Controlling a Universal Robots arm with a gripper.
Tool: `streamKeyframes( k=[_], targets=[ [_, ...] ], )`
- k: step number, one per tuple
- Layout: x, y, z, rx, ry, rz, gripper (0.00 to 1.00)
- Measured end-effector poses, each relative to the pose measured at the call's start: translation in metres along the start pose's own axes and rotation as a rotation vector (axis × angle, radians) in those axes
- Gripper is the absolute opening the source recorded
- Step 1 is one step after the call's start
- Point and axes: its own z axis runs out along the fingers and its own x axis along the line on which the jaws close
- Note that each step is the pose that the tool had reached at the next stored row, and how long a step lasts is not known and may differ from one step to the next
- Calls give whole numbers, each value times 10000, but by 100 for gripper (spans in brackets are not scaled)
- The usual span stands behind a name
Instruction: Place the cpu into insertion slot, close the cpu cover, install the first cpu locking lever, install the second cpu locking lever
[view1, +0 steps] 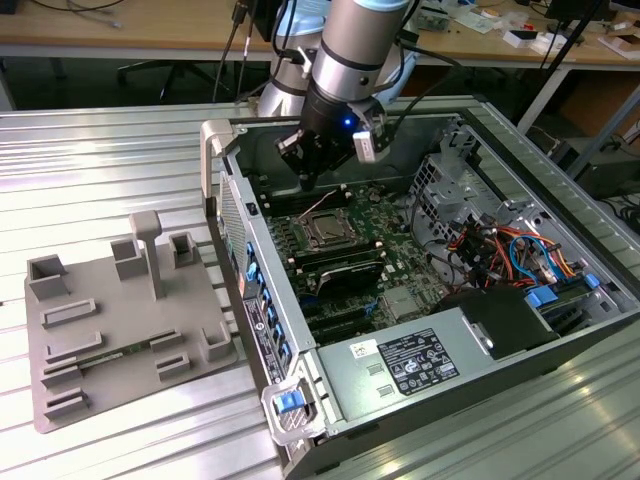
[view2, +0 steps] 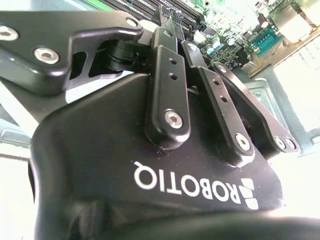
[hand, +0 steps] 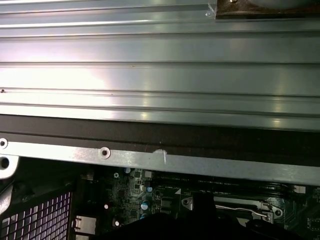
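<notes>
Exterior view: the gripper (view1: 309, 178) hangs inside the open case (view1: 520, 330), its fingers drawn together at the tips with nothing visible between them. Just below it, toward five o'clock, the slot (view1: 327, 231) sits on the green board (view1: 385, 215), a silvery square inside it that looks like the cpu, though I cannot tell for sure. The cover (view1: 322, 208) lies closed over the slot, framing the square. At nine o'clock, well apart, a grey fixture (view1: 120, 330) rests on the ribbed table (view1: 100, 160).

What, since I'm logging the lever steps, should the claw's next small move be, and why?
Probably a short descent. In the exterior view the claw hangs just above the insertion slot, and a thin locking lever looks raised beside it; it seems to need pressing down.
</notes>
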Motion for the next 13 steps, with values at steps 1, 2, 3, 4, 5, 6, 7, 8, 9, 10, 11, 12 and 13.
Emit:
streamKeyframes(
  k=[1, 2, 3, 4, 5, 6, 7, 8, 9, 10, 11, 12, 13],
  targets=[
    [0, -1, 0, 0, 0, 0, 11],
    [-1, -2, 1, 0, 0, -1, 11],
    [-2, -3, 2, 1, 0, -1, 11],
    [-2, -4, 3, 1, 1, -1, 11],
    [-3, -6, 4, 0, 1, 0, 11],
    [-3, -7, 6, 0, 0, 0, 11],
    [-4, -10, 8, -2, -3, -1, 11],
    [-3, -12, 9, -1, -1, 0, 11],
    [-3, -14, 10, 1, 0, -1, 11],
    [-3, -15, 11, 0, 0, -1, 11],
    [-3, -17, 12, 0, -1, 0, 11],
    [-3, -18, 12, 0, 0, 0, 11],
    [-4, -20, 14, 0, 0, 0, 11]
  ],
)
